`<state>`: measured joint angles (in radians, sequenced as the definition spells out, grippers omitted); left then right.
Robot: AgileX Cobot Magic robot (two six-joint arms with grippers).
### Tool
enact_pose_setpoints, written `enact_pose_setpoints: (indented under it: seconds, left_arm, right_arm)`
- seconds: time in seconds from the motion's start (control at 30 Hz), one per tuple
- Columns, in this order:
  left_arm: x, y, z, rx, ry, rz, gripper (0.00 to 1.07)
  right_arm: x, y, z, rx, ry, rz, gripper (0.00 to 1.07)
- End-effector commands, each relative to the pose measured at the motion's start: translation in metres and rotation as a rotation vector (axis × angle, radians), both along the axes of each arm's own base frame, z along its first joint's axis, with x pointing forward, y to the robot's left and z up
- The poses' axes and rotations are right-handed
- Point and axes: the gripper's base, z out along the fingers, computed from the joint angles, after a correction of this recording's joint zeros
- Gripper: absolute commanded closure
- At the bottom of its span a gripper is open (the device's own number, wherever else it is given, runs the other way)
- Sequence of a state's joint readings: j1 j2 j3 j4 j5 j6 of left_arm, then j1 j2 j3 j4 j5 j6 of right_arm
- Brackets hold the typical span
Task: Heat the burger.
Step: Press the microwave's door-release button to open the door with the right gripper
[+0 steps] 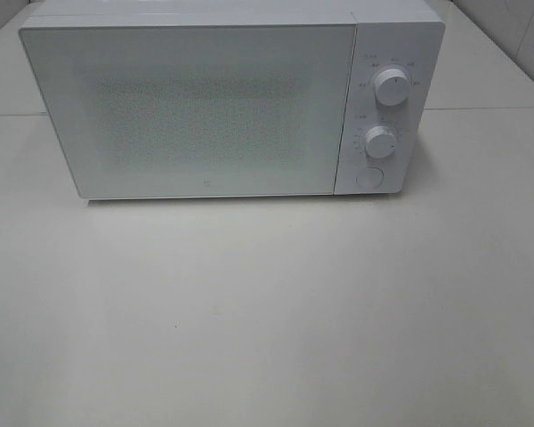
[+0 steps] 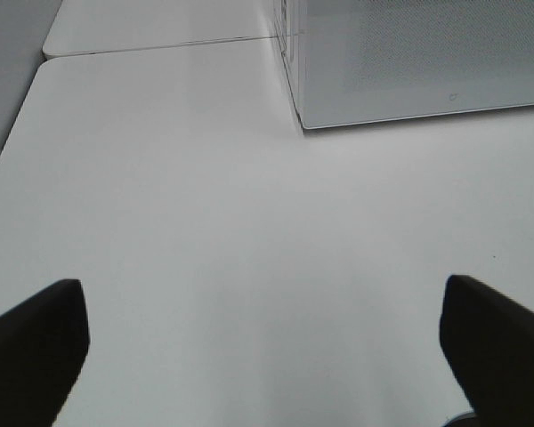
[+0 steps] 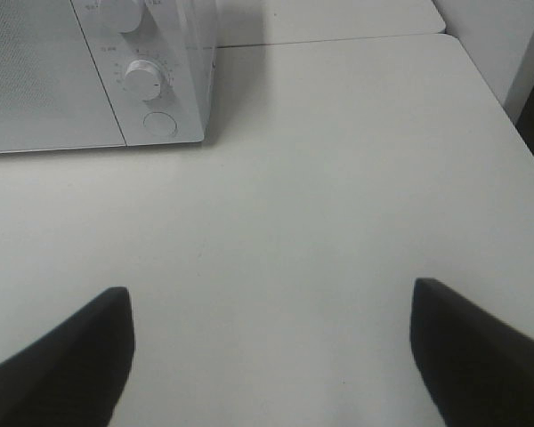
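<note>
The burger is out of view in every frame. A white microwave [image 1: 222,98] stands at the back of the table with its door shut. Two round knobs [image 1: 392,86] and a round button [image 1: 370,176] sit on its right panel. My left gripper [image 2: 262,347] hovers open over bare tabletop, off the microwave's [image 2: 409,62] left front corner. On the other side my right gripper [image 3: 271,347] is open too, nothing between its dark fingers [image 3: 71,356], in front of the microwave's control panel [image 3: 147,80]. Neither arm shows in the exterior high view.
The white table [image 1: 267,311] stretches in front of the microwave. A seam to a second tabletop [image 1: 489,108] runs behind it. The table's left edge [image 2: 9,151] and right edge [image 3: 503,124] show in the wrist views.
</note>
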<state>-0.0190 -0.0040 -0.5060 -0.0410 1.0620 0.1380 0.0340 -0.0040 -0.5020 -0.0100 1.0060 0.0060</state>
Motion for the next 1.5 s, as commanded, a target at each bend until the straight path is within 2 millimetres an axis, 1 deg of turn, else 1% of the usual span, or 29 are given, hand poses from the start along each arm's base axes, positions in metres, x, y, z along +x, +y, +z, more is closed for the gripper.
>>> enact_pose_setpoints:
  seconds: [0.03, 0.1, 0.17, 0.2, 0.23, 0.27, 0.3, 0.33, 0.37, 0.4, 0.43, 0.47, 0.5, 0.53, 0.57, 0.6, 0.63, 0.67, 0.7, 0.73, 0.77, 0.83, 0.87, 0.93, 1.0, 1.03, 1.27, 1.33, 1.5]
  left_arm:
    - [-0.003, -0.001, 0.001, -0.013, -0.036, -0.005, 0.02]
    - [-0.003, -0.001, 0.001, -0.013, -0.036, -0.005, 0.02]
    - [-0.003, -0.001, 0.001, -0.013, -0.036, -0.005, 0.02]
    - [-0.003, -0.001, 0.001, -0.013, -0.036, -0.005, 0.02]
    - [-0.003, -0.001, 0.001, -0.013, -0.036, -0.005, 0.02]
    - [-0.003, -0.001, 0.001, -0.013, -0.036, -0.005, 0.02]
    - [-0.003, -0.001, 0.001, -0.013, -0.036, -0.005, 0.02]
    - [-0.003, -0.001, 0.001, -0.013, -0.036, -0.005, 0.02]
    - [-0.003, -0.001, 0.001, -0.013, -0.036, -0.005, 0.02]
    - [-0.003, -0.001, 0.001, -0.013, -0.036, -0.005, 0.02]
    - [-0.003, -0.001, 0.001, -0.013, -0.036, -0.005, 0.02]
    - [-0.003, -0.001, 0.001, -0.013, -0.036, -0.005, 0.02]
    - [-0.003, -0.001, 0.001, -0.013, -0.036, -0.005, 0.02]
    - [-0.003, -0.001, 0.001, -0.013, -0.036, -0.005, 0.02]
    - [-0.003, -0.001, 0.001, -0.013, -0.036, -0.005, 0.02]
    - [-0.003, -0.001, 0.001, -0.013, -0.036, -0.005, 0.02]
    - [-0.003, -0.001, 0.001, -0.013, -0.036, -0.005, 0.02]
    - [-0.003, -0.001, 0.001, -0.013, -0.036, -0.005, 0.02]
    - [-0.003, -0.001, 0.001, -0.013, -0.036, -0.005, 0.02]
    - [-0.003, -0.001, 0.001, -0.013, -0.036, -0.005, 0.02]
    - [-0.003, -0.001, 0.001, -0.013, -0.036, -0.005, 0.02]
    - [-0.003, -0.001, 0.001, -0.013, -0.036, -0.005, 0.02]
    - [-0.003, -0.001, 0.001, -0.013, -0.036, -0.005, 0.02]
    - [-0.003, -0.001, 0.001, -0.013, -0.036, -0.005, 0.02]
    - [-0.003, -0.001, 0.001, -0.013, -0.036, -0.005, 0.02]
    - [-0.003, -0.001, 0.001, -0.013, -0.036, -0.005, 0.02]
    - [-0.003, -0.001, 0.001, -0.013, -0.036, -0.005, 0.02]
    - [-0.003, -0.001, 0.001, -0.013, -0.036, -0.005, 0.02]
    - [-0.003, -0.001, 0.001, -0.013, -0.036, -0.005, 0.02]
  right_arm:
    - [0.001, 0.0, 0.002, -0.015, -0.01, -0.003, 0.32]
    - [0.004, 0.0, 0.004, -0.019, -0.003, -0.001, 0.32]
    - [0.018, 0.0, 0.014, -0.047, -0.004, 0.016, 0.33]
    - [0.018, 0.0, 0.014, -0.047, -0.004, 0.016, 0.33]
    - [0.031, 0.001, 0.022, -0.067, -0.048, 0.028, 0.35]
    - [0.037, 0.001, 0.024, -0.075, -0.064, 0.033, 0.36]
    - [0.037, 0.001, 0.024, -0.075, -0.064, 0.033, 0.36]
    - [0.053, 0.002, 0.028, -0.101, -0.097, 0.046, 0.4]
    - [0.06, 0.002, 0.028, -0.112, -0.102, 0.052, 0.42]
    - [0.06, 0.002, 0.028, -0.112, -0.102, 0.052, 0.42]
    - [0.076, 0.002, 0.028, -0.138, -0.146, 0.062, 0.5]
    - [0.084, 0.003, 0.026, -0.152, -0.166, 0.068, 0.55]
    - [0.084, 0.003, 0.026, -0.152, -0.166, 0.068, 0.55]
    - [0.099, 0.003, 0.019, -0.169, -0.197, 0.075, 0.67]
    - [0.112, 0.004, 0.011, -0.17, -0.232, 0.073, 0.82]
    - [0.112, 0.004, 0.011, -0.17, -0.232, 0.073, 0.82]
    - [0.118, 0.004, 0.007, -0.17, -0.256, 0.072, 0.91]
    - [0.118, 0.004, 0.007, -0.17, -0.256, 0.072, 0.91]
    - [0.128, 0.004, 0.004, -0.151, -0.322, 0.061, 1.05]
    - [0.133, 0.004, 0.002, -0.126, -0.351, 0.051, 1.07]
    - [0.133, 0.004, 0.002, -0.126, -0.351, 0.051, 1.07]
    - [0.145, 0.005, -0.006, -0.119, -0.382, 0.048, 1.07]
    - [0.145, 0.005, -0.006, -0.119, -0.382, 0.048, 1.07]
    - [0.161, 0.006, -0.017, -0.121, -0.399, 0.051, 1.07]
    - [0.164, 0.006, -0.018, -0.117, -0.414, 0.05, 1.07]
    - [0.171, 0.006, -0.024, -0.108, -0.436, 0.047, 1.07]
    - [0.188, 0.007, -0.041, -0.019, -0.473, 0.027, 1.07]
    - [0.197, 0.011, -0.048, 0.006, -0.474, 0.061, 1.07]
    - [0.206, 0.015, -0.057, 0.036, -0.476, 0.095, 1.07]
